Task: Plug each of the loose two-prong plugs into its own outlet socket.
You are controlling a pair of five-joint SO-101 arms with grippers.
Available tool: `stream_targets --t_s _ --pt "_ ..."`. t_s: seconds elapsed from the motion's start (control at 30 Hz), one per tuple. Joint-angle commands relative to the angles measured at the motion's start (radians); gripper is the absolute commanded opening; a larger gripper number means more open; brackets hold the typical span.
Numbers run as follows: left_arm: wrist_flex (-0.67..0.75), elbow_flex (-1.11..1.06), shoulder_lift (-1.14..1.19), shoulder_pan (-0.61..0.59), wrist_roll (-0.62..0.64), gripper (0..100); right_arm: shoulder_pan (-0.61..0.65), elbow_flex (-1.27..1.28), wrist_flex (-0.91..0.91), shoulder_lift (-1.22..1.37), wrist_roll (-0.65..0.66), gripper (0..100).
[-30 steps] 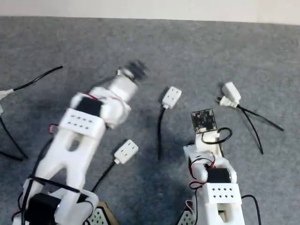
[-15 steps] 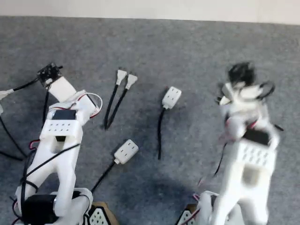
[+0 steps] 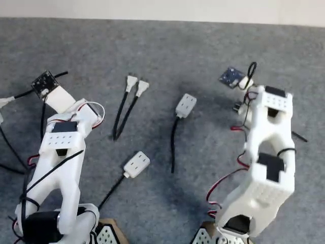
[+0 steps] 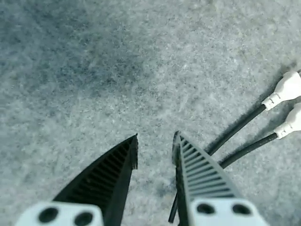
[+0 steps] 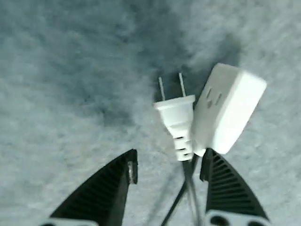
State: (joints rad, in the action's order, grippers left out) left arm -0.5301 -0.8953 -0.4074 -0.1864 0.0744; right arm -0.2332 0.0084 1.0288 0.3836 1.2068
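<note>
— Two-prong plug [image 5: 175, 115]: where does it lie against the right gripper [image 5: 170, 159]?
— Just beyond the fingertips, on the grey carpet [image 5: 70, 70]. Its cord end reaches into the gap, nearer one finger than the other, and the black cord [image 5: 186, 188] runs back between them. The jaws stand spread and pinch nothing.
— Which way does it point?
— Prongs away from the gripper, long axis roughly in line with the gripper's reach. A white outlet socket [image 5: 228, 108] touches its side, slotted face toward the plug, angled off the plug's line.
— And the left gripper [image 4: 156, 141]?
— Parted too, over bare carpet, holding nothing. Off to one side lie a first loose plug [image 4: 290, 84] and a second loose plug [image 4: 295, 118], side by side, cords running alongside each other; one cord passes behind a finger.
— From above?
— Those two lie between the arms, nearer the left arm [image 3: 61, 152], heads toward the far edge. A middle socket [image 3: 186, 105] and a near socket [image 3: 136, 164] lie well apart, both unplugged. The right arm [image 3: 266, 152] stretches along the right side.
</note>
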Motion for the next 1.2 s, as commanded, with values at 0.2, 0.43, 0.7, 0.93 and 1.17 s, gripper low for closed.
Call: stream_targets --t_s 0.2,0.43,0.7,0.93,1.17 --pt "0.015 0.01 -0.019 -0.004 0.005 14 -0.065 -0.282 0.036 0.248 0.031 4.4" --pt "0.017 0.007 -0.019 -0.004 0.005 14 -0.058 -0.291 0.038 0.203 -0.015 1.3" --pt "0.017 0.007 -0.018 -0.004 0.003 14 0.088 -0.285 0.22 -0.082 -0.152 1.1" --pt "0.017 0.005 -0.018 -0.004 0.003 14 0.217 -0.285 0.361 -0.259 -0.166 1.1" --pt "0.017 0.005 -0.018 -0.004 0.003 14 0.113 -0.286 0.295 -0.337 -0.201 1.1"
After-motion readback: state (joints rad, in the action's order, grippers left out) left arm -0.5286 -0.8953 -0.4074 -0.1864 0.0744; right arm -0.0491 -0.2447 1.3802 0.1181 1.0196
